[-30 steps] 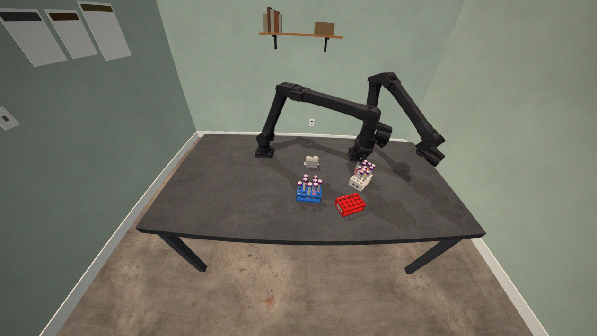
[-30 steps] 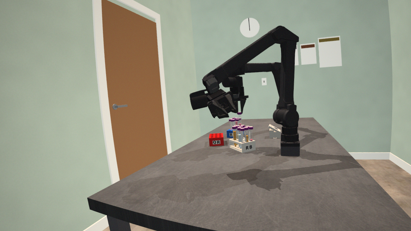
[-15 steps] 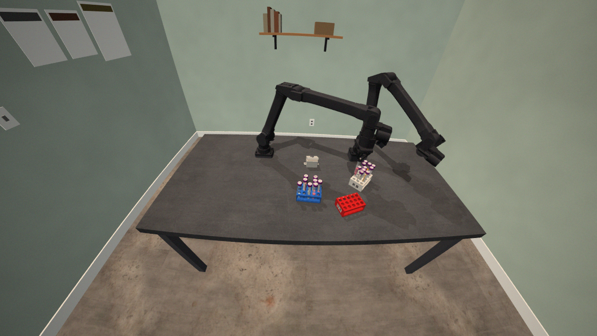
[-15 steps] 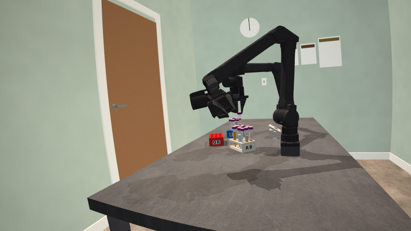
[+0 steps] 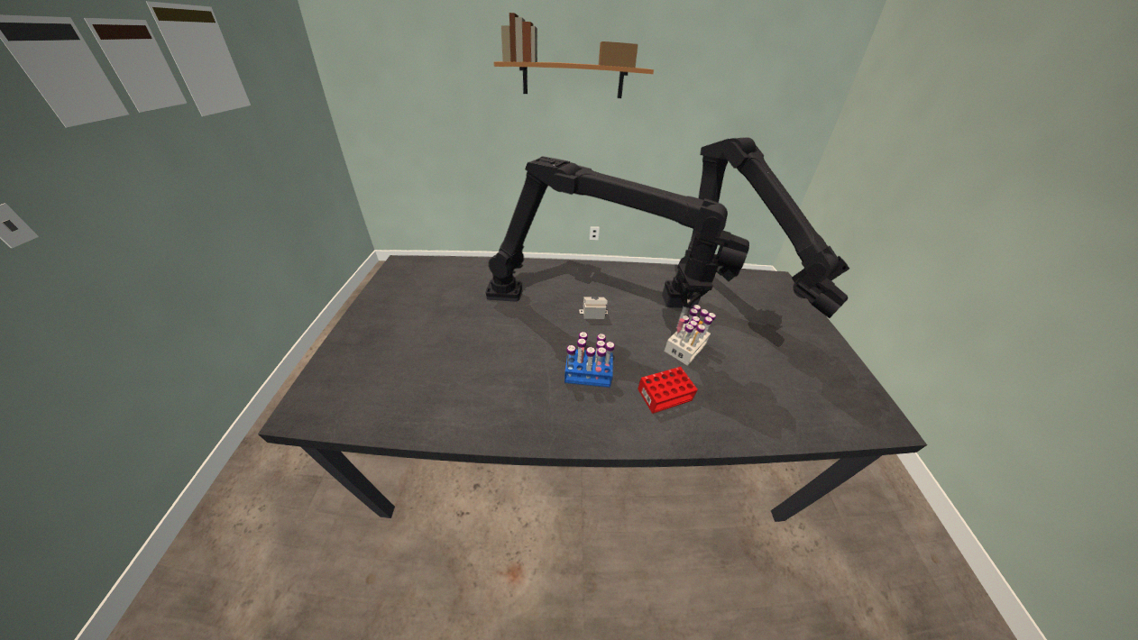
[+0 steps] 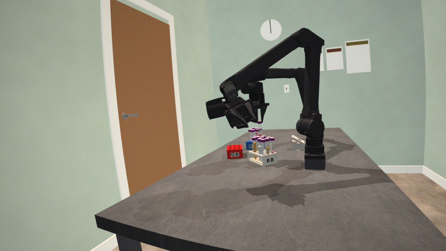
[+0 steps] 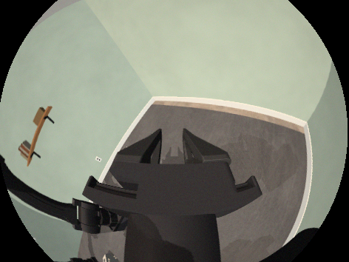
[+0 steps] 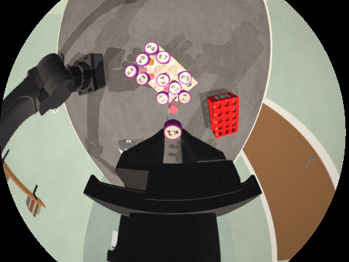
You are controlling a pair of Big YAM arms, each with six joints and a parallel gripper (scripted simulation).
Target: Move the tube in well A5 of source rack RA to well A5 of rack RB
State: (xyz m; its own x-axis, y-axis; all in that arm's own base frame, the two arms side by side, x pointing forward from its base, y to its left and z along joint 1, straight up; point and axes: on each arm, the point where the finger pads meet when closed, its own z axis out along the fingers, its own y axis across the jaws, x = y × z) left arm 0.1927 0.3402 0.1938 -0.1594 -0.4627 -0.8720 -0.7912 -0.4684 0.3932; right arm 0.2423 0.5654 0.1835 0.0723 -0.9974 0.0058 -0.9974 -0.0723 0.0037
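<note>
My right gripper (image 8: 172,132) (image 5: 685,306) (image 6: 260,119) is shut on a purple-capped tube (image 8: 172,130) (image 6: 259,123) marked K1 and holds it upright. The tube hangs just above the white rack RB (image 5: 681,348) (image 6: 270,160) (image 8: 180,69), at the rack's side toward the arm bases. I cannot tell which well it is over. RB holds several capped tubes. The blue rack RA (image 5: 587,375) (image 6: 249,145) stands to its side with several tubes. My left gripper (image 7: 171,132) (image 5: 827,300) is open and empty, in the air off to the side of RB.
An empty red rack (image 5: 666,388) (image 6: 234,151) (image 8: 222,115) marked QR stands near RB. A small white button box (image 5: 594,306) (image 6: 297,142) sits between the arm bases. The left arm's base (image 6: 314,156) stands close behind RB.
</note>
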